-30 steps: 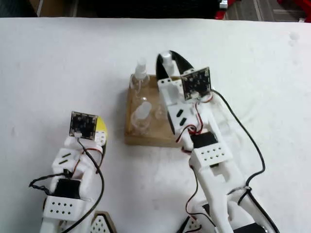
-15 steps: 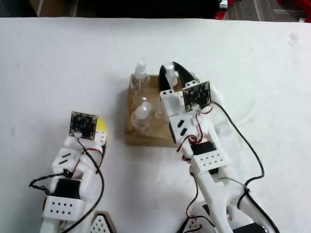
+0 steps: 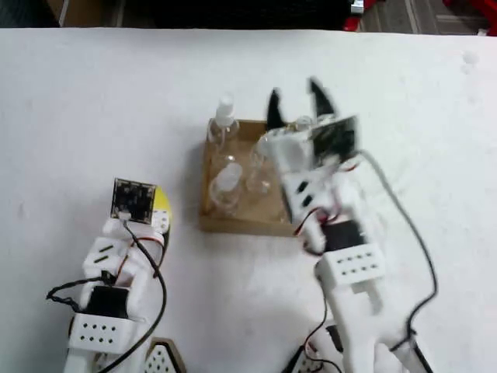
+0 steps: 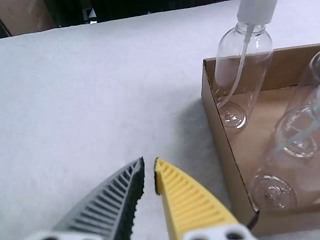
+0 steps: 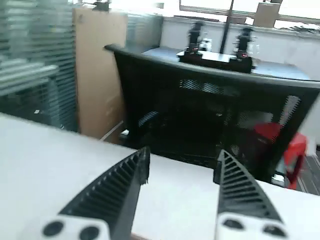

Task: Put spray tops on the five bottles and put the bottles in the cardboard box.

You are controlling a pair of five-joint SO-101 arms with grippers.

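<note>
The cardboard box (image 3: pixel 208 221) sits mid-table and holds several clear bottles. One with a white spray top (image 3: pixel 224 122) stands in its far left corner, and it appears again as the capped bottle (image 4: pixel 241 65) in the left wrist view. Two more bottles (image 3: pixel 227 185) (image 3: pixel 259 165) stand further in. My right gripper (image 3: pixel 296 101) hangs open above the box's far right corner, partly covering what is below it. In its own view the right gripper (image 5: pixel 182 157) points out at the room with nothing between its fingers. My left gripper (image 4: pixel 149 167) rests shut and empty on the table beside the box (image 4: pixel 221 135).
White cloth covers the table (image 3: pixel 93 93), with open room to the left, behind and right of the box. The left arm's camera board (image 3: pixel 133 200) sits near the box's front left corner. A dark office chair (image 5: pixel 210 120) stands beyond the table's far edge.
The right gripper was closed around a spray-topped bottle toward the middle of the box's far side. It has opened, lifted and tilted upward. The left arm has not moved.
</note>
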